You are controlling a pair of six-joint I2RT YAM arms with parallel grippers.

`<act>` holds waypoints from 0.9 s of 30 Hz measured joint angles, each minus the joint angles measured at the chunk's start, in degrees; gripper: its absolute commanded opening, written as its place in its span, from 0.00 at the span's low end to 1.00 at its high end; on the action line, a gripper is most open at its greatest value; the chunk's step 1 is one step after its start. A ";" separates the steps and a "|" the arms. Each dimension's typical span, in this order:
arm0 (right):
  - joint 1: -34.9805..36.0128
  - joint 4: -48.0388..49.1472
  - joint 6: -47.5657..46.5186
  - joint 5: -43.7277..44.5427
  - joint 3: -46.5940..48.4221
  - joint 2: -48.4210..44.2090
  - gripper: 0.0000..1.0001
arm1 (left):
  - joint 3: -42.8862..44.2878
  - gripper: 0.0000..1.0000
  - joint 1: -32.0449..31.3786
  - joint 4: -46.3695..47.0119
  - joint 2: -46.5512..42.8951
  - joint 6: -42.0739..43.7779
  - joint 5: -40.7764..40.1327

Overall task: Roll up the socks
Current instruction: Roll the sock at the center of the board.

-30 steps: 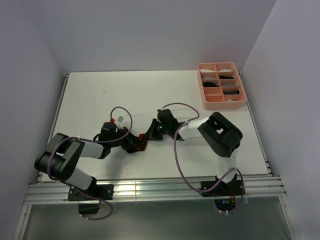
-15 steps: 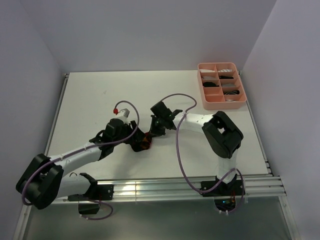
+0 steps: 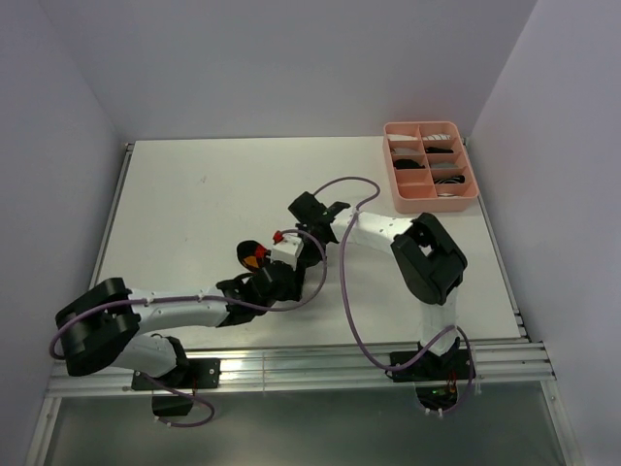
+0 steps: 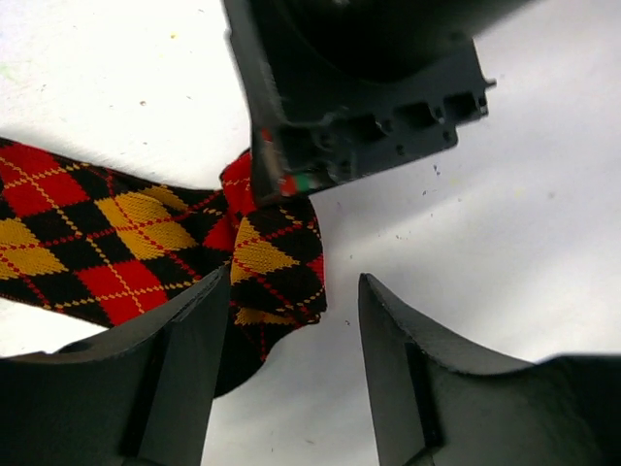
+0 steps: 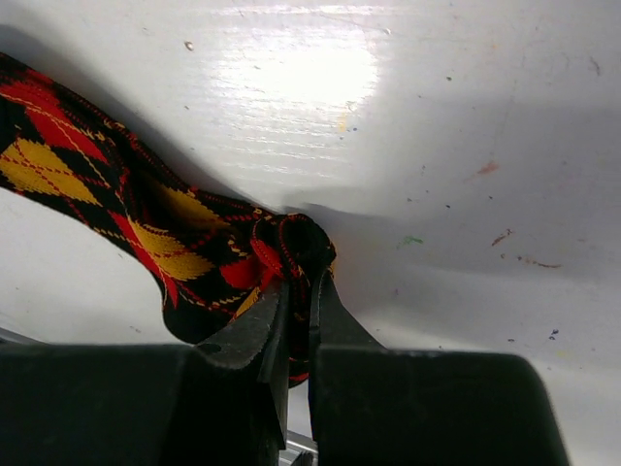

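The argyle sock [image 3: 252,256] lies on the white table [image 3: 175,214] near its middle, at about 8 o'clock from the pink tray [image 3: 434,205], which sits well apart in the far right corner. Both arms reach in over the sock, and the left wrist hides much of it from above.

The right gripper [image 5: 299,291] is clenched on the sock. Its two fingers are pressed nearly together on a bunched fold at one end of the fabric, and the rest of the band trails off flat toward 10 o'clock in its own view.

The left gripper [image 4: 293,291] is released, with its jaws standing wide apart and nothing clamped between them. In its view the sock comes in from 9 o'clock as a flat band and ends in a doubled-over lump at the centre, just ahead of the gap between the fingers. The right gripper comes down on that lump from 12 o'clock. I cannot tell whether the left arm's 9 o'clock finger [image 4: 184,369] touches the cloth it overlaps.
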 measured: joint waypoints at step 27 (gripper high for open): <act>-0.11 -0.59 -0.04 -2.03 -0.35 0.28 0.00 | 5.73 0.47 -5.55 0.02 15.28 3.28 -10.67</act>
